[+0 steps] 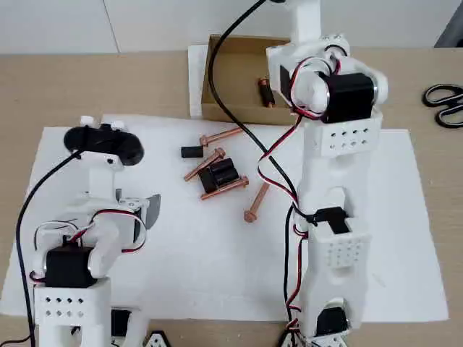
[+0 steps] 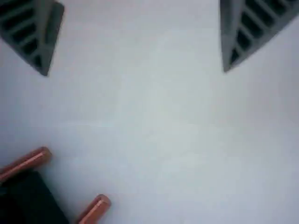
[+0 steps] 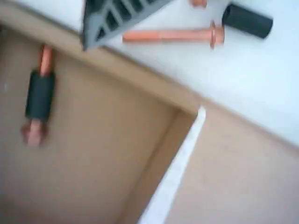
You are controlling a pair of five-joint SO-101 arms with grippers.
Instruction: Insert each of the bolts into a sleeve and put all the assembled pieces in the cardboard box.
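Paper [image 1: 217, 267] beside the cardboard box [image 1: 242, 79] keeps bolts [image 1: 256, 202] reachable; my left gripper [image 2: 135, 70] is spread, right gripper's [image 3: 107, 23] state I cannot tell.

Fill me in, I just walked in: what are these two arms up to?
The right arm hangs over the cardboard box, where one assembled piece already lies. The left gripper is open and empty above the white paper, near loose bolts and sleeves not yet joined.
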